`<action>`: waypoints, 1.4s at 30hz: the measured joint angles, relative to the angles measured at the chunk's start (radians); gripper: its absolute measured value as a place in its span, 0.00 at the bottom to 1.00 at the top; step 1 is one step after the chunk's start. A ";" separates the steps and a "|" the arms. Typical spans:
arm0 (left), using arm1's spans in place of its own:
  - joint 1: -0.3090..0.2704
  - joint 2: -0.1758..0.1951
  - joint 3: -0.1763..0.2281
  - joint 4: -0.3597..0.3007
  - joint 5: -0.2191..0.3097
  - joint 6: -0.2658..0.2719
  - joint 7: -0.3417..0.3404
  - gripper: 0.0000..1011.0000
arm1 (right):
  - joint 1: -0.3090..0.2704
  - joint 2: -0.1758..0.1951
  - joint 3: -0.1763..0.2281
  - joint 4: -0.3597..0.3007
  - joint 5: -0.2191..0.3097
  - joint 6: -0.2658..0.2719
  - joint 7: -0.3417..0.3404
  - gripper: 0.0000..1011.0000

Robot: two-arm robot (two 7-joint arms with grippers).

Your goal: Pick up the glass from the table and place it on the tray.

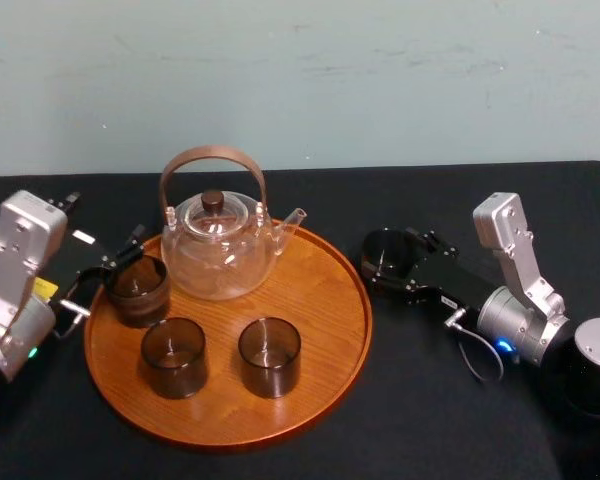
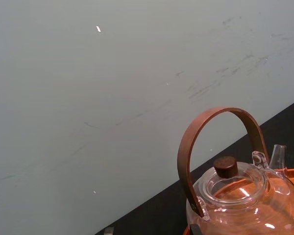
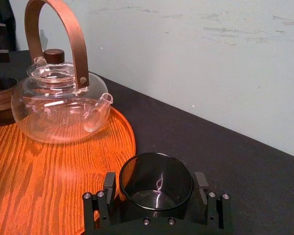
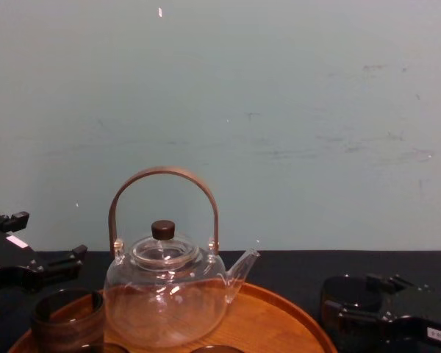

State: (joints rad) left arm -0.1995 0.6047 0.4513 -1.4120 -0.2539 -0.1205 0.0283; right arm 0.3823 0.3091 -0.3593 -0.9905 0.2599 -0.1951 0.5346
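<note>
A dark smoked glass [image 1: 388, 250] sits on the black table [image 1: 430, 410] just right of the round wooden tray [image 1: 325, 300]. My right gripper [image 1: 392, 262] reaches in from the right and is open around it. In the right wrist view the glass [image 3: 156, 169] stands upright with one finger on each side, a little off the tray's rim [image 3: 130, 142]. My left gripper [image 1: 105, 275] hangs open at the tray's left edge, beside another dark glass [image 1: 137, 288] that rests on the tray.
A glass teapot [image 1: 218, 245] with a brown hoop handle stands at the back of the tray. Two more dark glasses [image 1: 173, 355] [image 1: 269, 355] stand at its front. The tray's right part is bare wood. A pale wall closes off the table's far edge.
</note>
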 joint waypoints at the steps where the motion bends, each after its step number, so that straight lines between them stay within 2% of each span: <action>1: 0.000 0.000 0.000 0.000 0.000 0.000 0.000 0.99 | 0.002 -0.001 0.000 0.003 0.000 -0.001 0.001 0.99; 16: 0.000 0.000 0.000 0.000 0.000 0.000 0.000 0.99 | 0.020 -0.013 -0.004 0.045 0.003 -0.010 0.010 0.99; 31: 0.000 0.000 0.000 0.000 0.000 0.000 0.000 0.99 | 0.021 -0.013 -0.004 0.046 0.004 -0.008 0.010 0.99; 36: 0.000 0.000 0.000 0.000 0.000 0.000 0.000 0.99 | 0.020 -0.013 -0.003 0.045 0.003 -0.008 0.009 0.90; 42: 0.000 0.000 0.000 0.000 0.000 0.000 0.000 0.99 | 0.020 -0.013 -0.003 0.044 0.003 -0.008 0.009 0.89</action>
State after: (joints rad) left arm -0.1995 0.6047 0.4514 -1.4120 -0.2539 -0.1205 0.0283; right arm 0.4023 0.2964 -0.3625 -0.9460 0.2632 -0.2029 0.5437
